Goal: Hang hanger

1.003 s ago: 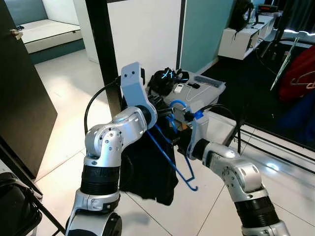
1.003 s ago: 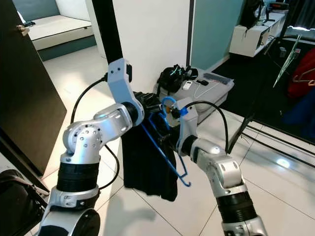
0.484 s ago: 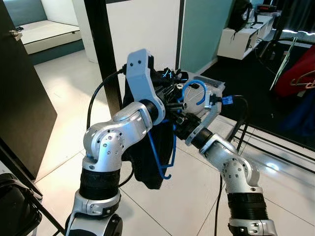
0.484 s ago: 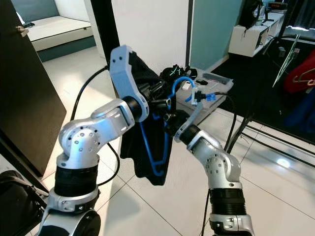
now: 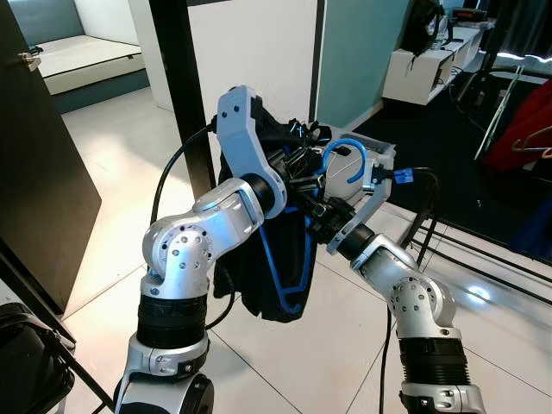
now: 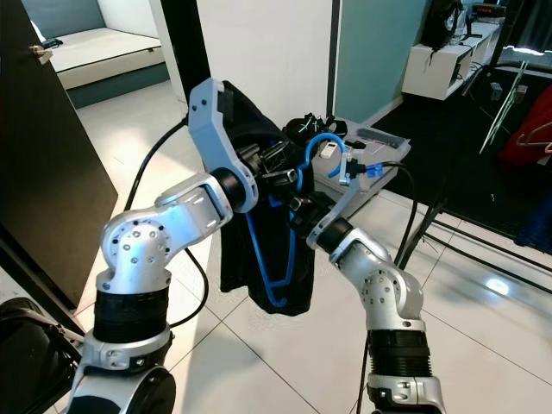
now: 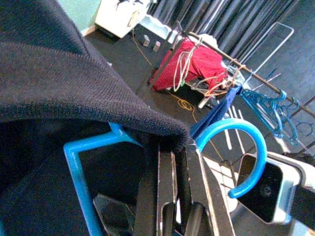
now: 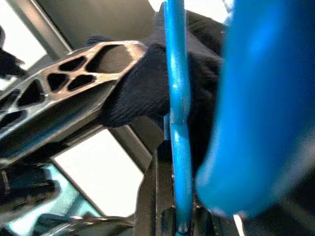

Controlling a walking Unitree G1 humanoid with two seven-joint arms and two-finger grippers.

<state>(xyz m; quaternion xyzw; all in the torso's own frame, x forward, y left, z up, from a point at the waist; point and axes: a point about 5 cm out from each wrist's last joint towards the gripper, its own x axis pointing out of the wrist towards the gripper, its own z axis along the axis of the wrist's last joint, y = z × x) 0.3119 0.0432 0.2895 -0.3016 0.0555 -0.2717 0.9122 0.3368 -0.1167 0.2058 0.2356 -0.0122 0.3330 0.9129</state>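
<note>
Hanger (image 5: 297, 259), blue, pinched by right end effector under dark garment (image 6: 259, 259); left wrist view reveals distant clothes rack (image 7: 231, 64).

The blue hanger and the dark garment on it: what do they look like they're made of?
The blue hanger looks like moulded plastic: smooth and glossy, uniform colour, with a thick rounded hook. The dark garment looks like knitted fabric, possibly wool or acrylic: fine ribbed rows and a soft rolled edge show in the left wrist view. The fibre itself cannot be told.
</note>
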